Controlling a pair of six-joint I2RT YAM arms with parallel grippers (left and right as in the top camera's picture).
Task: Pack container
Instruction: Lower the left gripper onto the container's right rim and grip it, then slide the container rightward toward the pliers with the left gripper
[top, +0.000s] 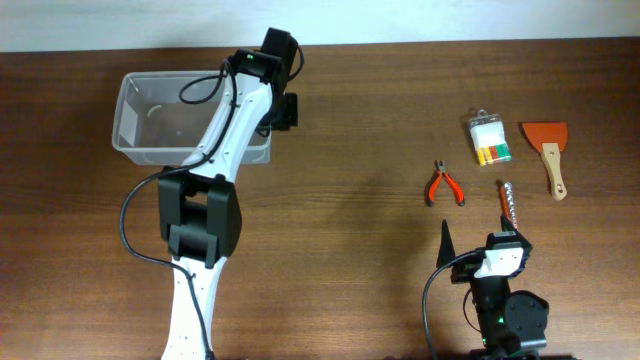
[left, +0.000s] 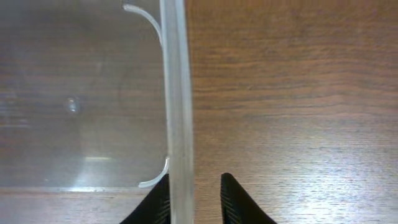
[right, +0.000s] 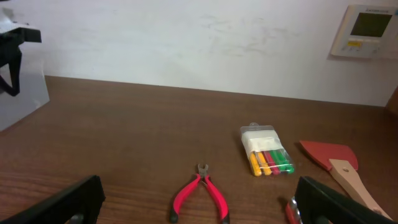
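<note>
Clear container (top: 122, 115) sits at far-left of table (top: 360, 120), long side running L-R, upright, open top to the overhead cam. L arm (top: 205, 215) reaches up from the near edge and crosses over the tub's near-right corner. L gripper (left: 195, 176) is at the tub's right-hand wall, w/ jaws narrowed and straddling the rim: in wrist view the rim runs as a pale vertical strip btwn the two black fingers (left: 239, 202), inner one right against the rim on the tub side, outer one on the table side w/ a sliver of wood showing btwn it and the rim, so no clamp visible, nothing lifted. R gripper (right: 196, 186) is held well above near-right of table, jaws spread wide, holding nothing, fingers at either edge of its wrist view. Ahead of it, well apart from the container: red-handled pliers (top: 444, 186) lying flat; a clear pack (top: 489, 140) w/ yellow, red and green pieces inside; a scraper (top: 546, 150) w/ orange blade and wooden handle, furthest right; a slim tool (top: 508, 203) just beyond the R gripper, too small to ID. All four lie apart from each other.
</note>
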